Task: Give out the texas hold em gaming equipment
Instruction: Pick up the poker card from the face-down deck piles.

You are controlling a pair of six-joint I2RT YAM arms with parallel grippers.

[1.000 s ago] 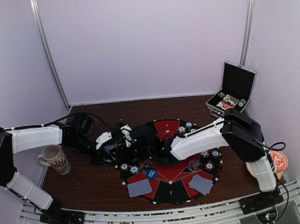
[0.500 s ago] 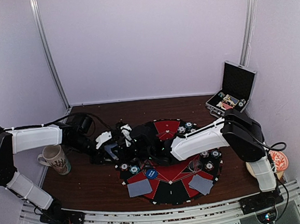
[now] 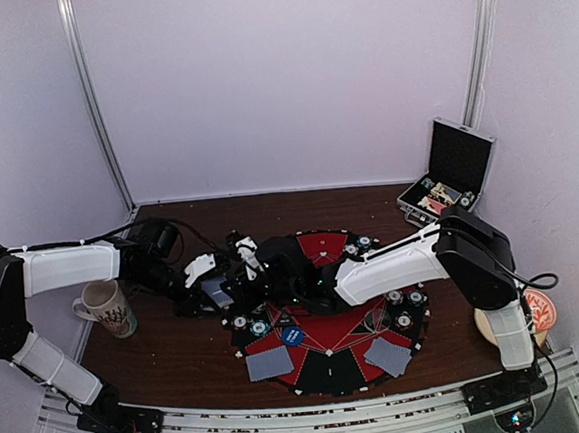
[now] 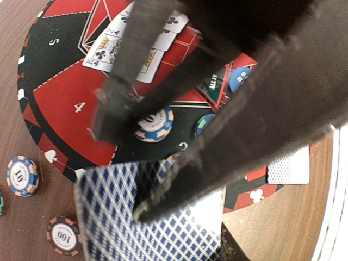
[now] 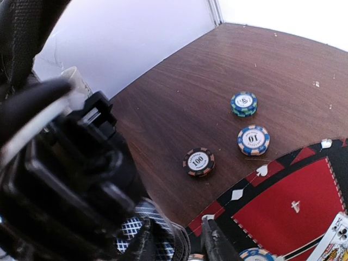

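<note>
**Lighting: even, diffuse, from overhead.**
The walls (image 3: pixel 289 76) read bright and the table (image 3: pixel 180 350) dark, with soft shadows. In the wrist views, fingers (image 4: pixel 136 65) near the lens were blurred, the playing cards (image 4: pixel 125 217) sharper, and the edges bowed.

A mat (image 3: pixel 332 372) lies centred on the surface (image 3: pixel 180 355), with two cards (image 3: pixel 269 362) on its near edge. A mug (image 3: pixel 106 308) stands left, a case (image 3: pixel 452 176) far right.
</note>
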